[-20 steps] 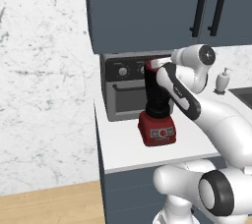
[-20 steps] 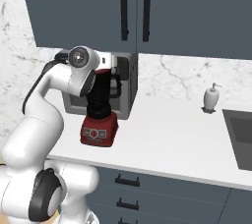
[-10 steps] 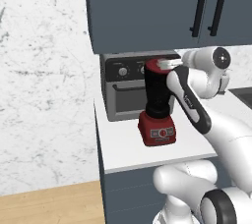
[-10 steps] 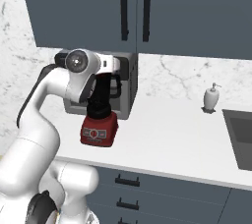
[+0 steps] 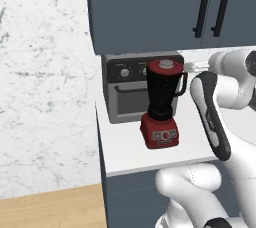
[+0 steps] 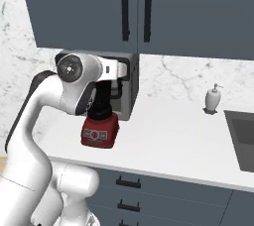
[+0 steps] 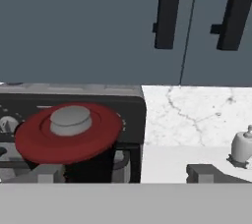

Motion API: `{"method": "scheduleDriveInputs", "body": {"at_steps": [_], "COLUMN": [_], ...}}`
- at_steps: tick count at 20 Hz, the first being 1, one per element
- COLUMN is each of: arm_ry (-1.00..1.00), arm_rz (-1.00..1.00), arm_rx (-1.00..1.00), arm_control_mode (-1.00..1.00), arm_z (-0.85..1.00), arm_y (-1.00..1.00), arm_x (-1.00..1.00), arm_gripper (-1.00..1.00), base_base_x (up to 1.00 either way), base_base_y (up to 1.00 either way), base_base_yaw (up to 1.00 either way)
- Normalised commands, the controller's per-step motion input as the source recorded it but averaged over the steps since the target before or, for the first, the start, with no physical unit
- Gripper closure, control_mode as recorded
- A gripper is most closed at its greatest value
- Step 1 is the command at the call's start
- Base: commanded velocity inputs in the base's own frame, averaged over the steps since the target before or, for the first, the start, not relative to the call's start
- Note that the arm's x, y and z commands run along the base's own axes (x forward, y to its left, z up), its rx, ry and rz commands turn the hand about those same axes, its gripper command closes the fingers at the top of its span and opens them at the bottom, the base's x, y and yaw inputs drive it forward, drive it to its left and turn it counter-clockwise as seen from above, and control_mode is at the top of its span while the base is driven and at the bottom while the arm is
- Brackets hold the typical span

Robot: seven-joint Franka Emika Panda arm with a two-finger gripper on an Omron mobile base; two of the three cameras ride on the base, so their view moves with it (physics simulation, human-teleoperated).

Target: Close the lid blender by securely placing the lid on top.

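Observation:
The blender (image 5: 162,94) stands on the counter in front of the toaster oven, its dark jar on a red base (image 6: 100,131). On the jar's rim sits the red lid (image 5: 165,65) with its grey centre cap, seemingly flat. My gripper (image 5: 190,66) hovers at lid height just right of the jar, not touching it. In the hand view the lid (image 7: 69,132) lies left of centre. The gripper (image 7: 127,174) is open, its fingertips (image 7: 47,173) wide apart with nothing between them. In the right base view my arm hides most of the jar.
A grey toaster oven (image 5: 125,92) stands directly behind the blender under dark wall cabinets (image 5: 150,7). A white soap dispenser (image 6: 212,98) and a sink (image 6: 243,136) lie to the right. The counter's front edge (image 5: 150,164) runs just ahead of the blender base.
The hand has drawn back from over the lid to the jar's right side, and the arm has swung rightward. The lid stays on the jar.

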Motion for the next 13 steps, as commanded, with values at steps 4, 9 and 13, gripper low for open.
{"method": "scheduleDriveInputs", "body": {"at_steps": [4, 9, 13], "arm_ry": [-0.14, -0.04, 0.00], "arm_rz": [-0.11, -0.11, 0.00], "arm_rx": [0.01, 0.01, 0.00], "arm_control_mode": [-1.00, -1.00, -1.00], "arm_z": [0.00, -0.04, -0.14], "arm_y": [-0.79, -0.91, -0.48], "arm_x": [-0.92, -0.88, -0.32], "arm_gripper": [-1.00, -1.00, -1.00], "base_base_x": [0.00, 0.00, 0.00], "base_base_y": [0.00, 0.00, 0.00], "base_base_yaw": [0.00, 0.00, 0.00]}}
